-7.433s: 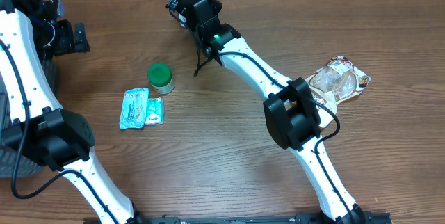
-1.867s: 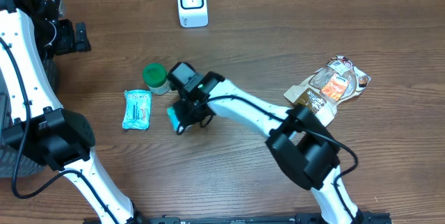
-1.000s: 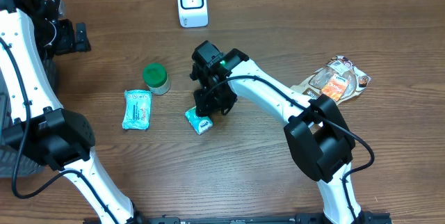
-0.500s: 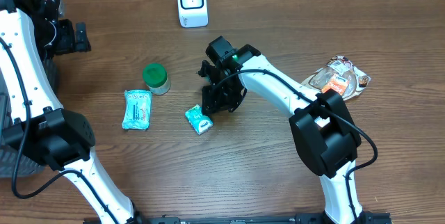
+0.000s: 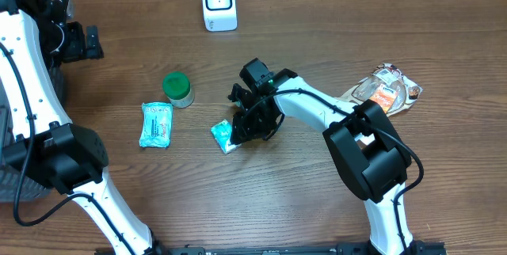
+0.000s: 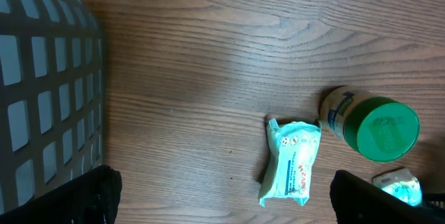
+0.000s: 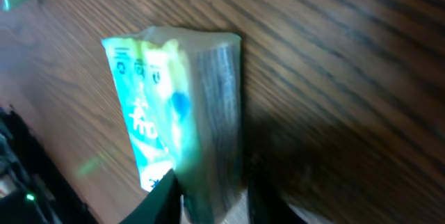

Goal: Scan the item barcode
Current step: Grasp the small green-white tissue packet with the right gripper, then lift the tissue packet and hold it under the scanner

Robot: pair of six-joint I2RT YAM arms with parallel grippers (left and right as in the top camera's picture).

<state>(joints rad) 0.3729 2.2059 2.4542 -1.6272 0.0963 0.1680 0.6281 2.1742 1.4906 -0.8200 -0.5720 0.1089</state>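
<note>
A small teal tissue packet [image 5: 224,135] lies on the wooden table left of centre; it fills the right wrist view [image 7: 174,113], lying flat. My right gripper [image 5: 242,128] has come down at its right end, and its two fingers press against either side of the packet's near end [image 7: 212,200]. No barcode shows on the packet. The white scanner [image 5: 219,3] stands at the back edge, well away. My left gripper [image 5: 79,43] hangs wide open at the far left, with nothing between its fingers [image 6: 222,206].
A green-lidded jar [image 5: 178,89] and a larger teal packet [image 5: 155,123] sit left of the held packet. A clear snack bag [image 5: 384,93] lies at the right. A grey basket [image 6: 42,78] stands under the left arm.
My right gripper swung from the back of the table toward the centre, dropped onto the small packet's right end and narrowed its fingers on it. The left arm stayed still.
</note>
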